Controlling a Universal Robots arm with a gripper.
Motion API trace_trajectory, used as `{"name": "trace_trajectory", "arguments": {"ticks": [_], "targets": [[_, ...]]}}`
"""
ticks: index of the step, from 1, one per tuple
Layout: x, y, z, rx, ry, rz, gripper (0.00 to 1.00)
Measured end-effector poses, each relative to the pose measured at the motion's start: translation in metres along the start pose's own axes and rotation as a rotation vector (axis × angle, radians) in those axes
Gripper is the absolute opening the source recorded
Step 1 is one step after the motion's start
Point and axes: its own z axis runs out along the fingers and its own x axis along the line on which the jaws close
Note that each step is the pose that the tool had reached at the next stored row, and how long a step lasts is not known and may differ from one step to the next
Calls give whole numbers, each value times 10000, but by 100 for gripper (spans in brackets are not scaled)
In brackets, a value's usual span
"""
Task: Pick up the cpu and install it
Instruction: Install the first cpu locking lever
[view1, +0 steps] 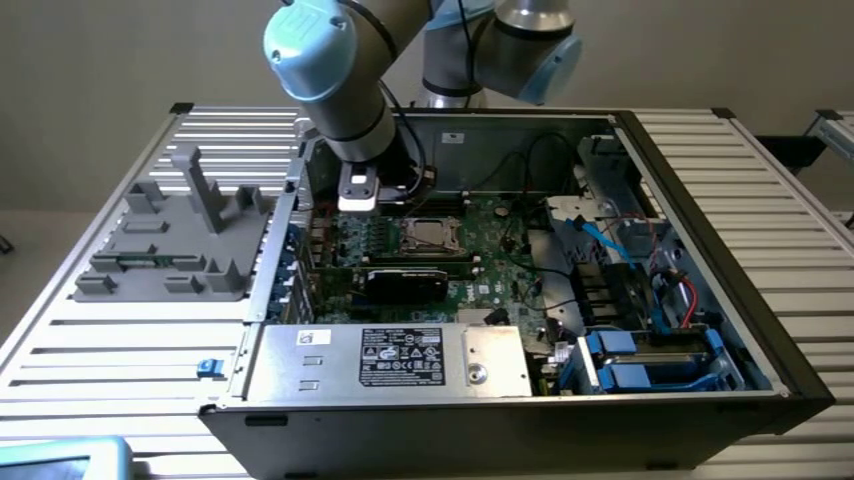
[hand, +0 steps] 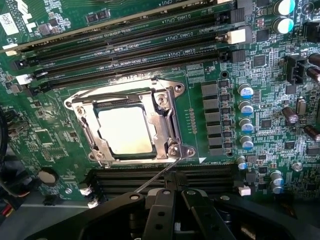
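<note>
**The cpu (hand: 125, 130) is seated, end effector (hand: 175, 181) empty**

You see it lying flat in the metal socket frame (hand: 164, 125), its edges tucked under the frame. The end effector hangs just beside, pressed together; its tips blend into the dark memory slots (hand: 215, 175).

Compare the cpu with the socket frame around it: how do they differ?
The cpu is a plain, flat, pale square plate; the socket frame is a shaped bracket with an open middle and screws at its corners. The cpu lies inside, the socket frame surrounds it. Both are silvery metal, on the green motherboard.
</note>
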Motion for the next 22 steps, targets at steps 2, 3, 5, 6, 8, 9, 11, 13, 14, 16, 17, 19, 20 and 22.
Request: {"name": "trace_trajectory", "arguments": {"ticks": [2, 3, 5, 6, 8, 9, 11, 13, 14, 16, 17, 19, 20, 22], "targets": [[4, 0, 4, -1, 0, 1, 11], [5, 1, 7, -2, 1, 3, 11], [5, 4, 14, -2, 3, 6, 11], [6, 6, 19, -2, 3, 7, 11], [8, 8, 26, -3, 3, 10, 11], [10, 8, 27, -6, 2, 11, 11], [16, 8, 33, -4, 5, 13, 11], [23, 9, 37, -2, 7, 15, 11], [27, 8, 40, -1, 8, 17, 11], [36, 8, 45, -4, 9, 21, 11], [41, 8, 48, -5, 10, 23, 11], [46, 8, 53, -8, 12, 29, 11], [48, 10, 57, -7, 13, 31, 11], [51, 12, 65, -8, 15, 36, 11]]}}
